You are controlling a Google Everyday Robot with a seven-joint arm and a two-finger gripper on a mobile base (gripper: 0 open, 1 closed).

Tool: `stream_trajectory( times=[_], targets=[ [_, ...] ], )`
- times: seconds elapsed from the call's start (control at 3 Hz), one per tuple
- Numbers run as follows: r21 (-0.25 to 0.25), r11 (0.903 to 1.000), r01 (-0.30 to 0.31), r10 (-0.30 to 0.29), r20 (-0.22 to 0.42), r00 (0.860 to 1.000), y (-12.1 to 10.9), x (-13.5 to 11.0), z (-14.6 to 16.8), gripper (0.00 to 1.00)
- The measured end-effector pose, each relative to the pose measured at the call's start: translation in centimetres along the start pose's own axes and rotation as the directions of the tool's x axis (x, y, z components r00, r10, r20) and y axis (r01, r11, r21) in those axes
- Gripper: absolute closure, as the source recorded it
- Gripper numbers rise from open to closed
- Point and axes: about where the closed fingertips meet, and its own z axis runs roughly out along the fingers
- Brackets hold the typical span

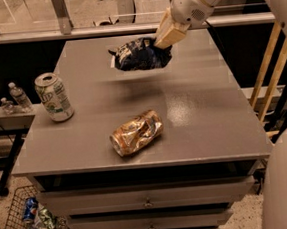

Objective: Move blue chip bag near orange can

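The blue chip bag [139, 54] is a crinkled dark navy foil bag. It hangs in the air above the far middle of the grey table [203, 106], with its shadow below it. My gripper [161, 42] is shut on the bag's right end, reaching in from the upper right. The orange can [136, 132] is crushed and shiny. It lies on its side near the table's front edge, well in front of the bag.
An upright white-and-green soda can [54, 96] stands near the table's left edge. Drawers sit under the tabletop. A wire basket [27, 224] with bottles is on the floor at lower left. A wooden frame [270, 70] stands to the right.
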Motion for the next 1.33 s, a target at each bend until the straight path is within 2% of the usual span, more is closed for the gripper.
stream_trajectory(
  times=[0.33, 0.67, 1.0, 1.33],
  targets=[
    [-0.119, 0.9924, 0.032, -0.034, -0.010, 0.999, 2.9, -0.9, -0.1, 1.00],
    [-0.168, 0.9854, 0.025, -0.038, -0.072, 0.997, 4.7, -1.5, 0.1, 1.00],
    [-0.189, 0.9820, -0.012, -0.016, -0.146, 0.989, 5.8, -1.7, 0.3, 1.00],
    [-0.203, 0.9775, -0.057, 0.020, -0.180, 0.983, 6.5, -1.7, 0.5, 1.00]
  ],
)
